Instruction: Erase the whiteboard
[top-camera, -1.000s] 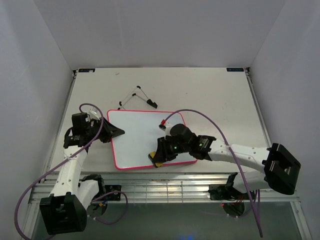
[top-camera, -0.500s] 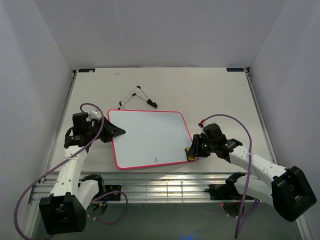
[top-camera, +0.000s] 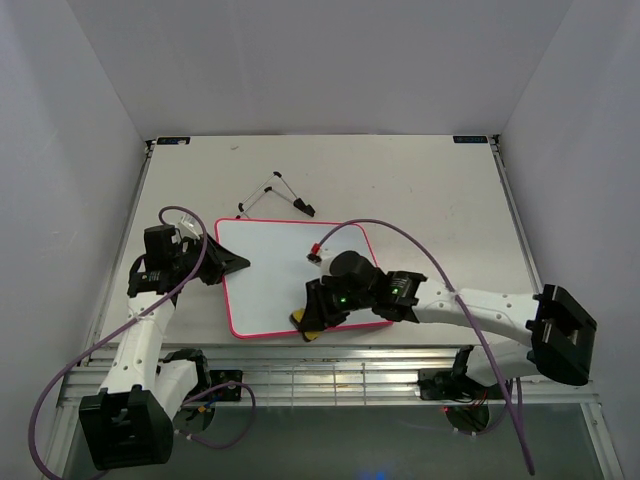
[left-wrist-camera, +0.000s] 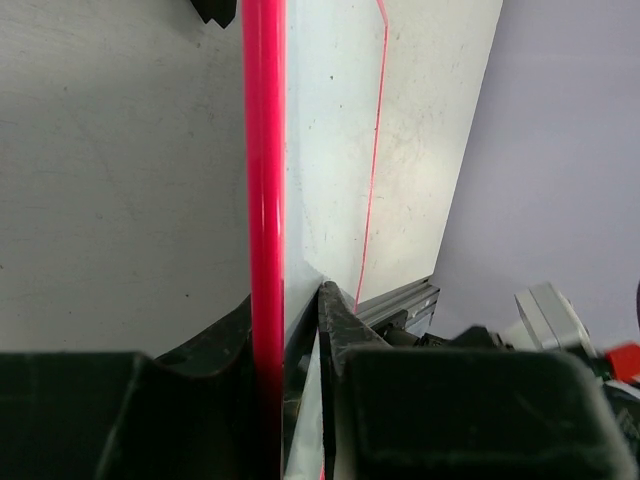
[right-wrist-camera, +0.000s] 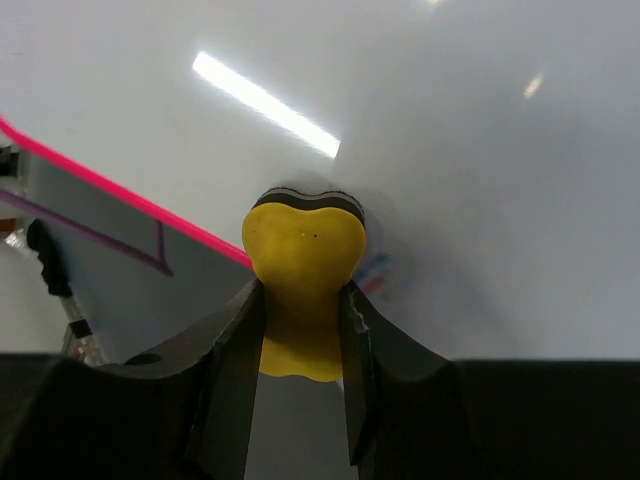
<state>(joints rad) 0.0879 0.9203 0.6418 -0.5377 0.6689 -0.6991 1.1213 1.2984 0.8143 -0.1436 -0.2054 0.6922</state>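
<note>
whiteboard (top-camera: 285, 272) flat, pink rim | L pincer (left-wrist-camera: 290, 305) clamps rim | R pincer (right-wrist-camera: 303, 310) grips eraser (right-wrist-camera: 304, 240)

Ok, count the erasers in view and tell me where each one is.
1. The small yellow block eraser is pinched in the right hand, pressed on the flat white pink-rimmed whiteboard near its front edge. The arms could hide another.

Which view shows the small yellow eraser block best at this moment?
Right wrist view: the small yellow eraser block fills the centre, pinched in the right hand, pressed on the pink-rimmed white whiteboard. Top view shows only yellow slivers under that hand. Left wrist view misses it.
</note>
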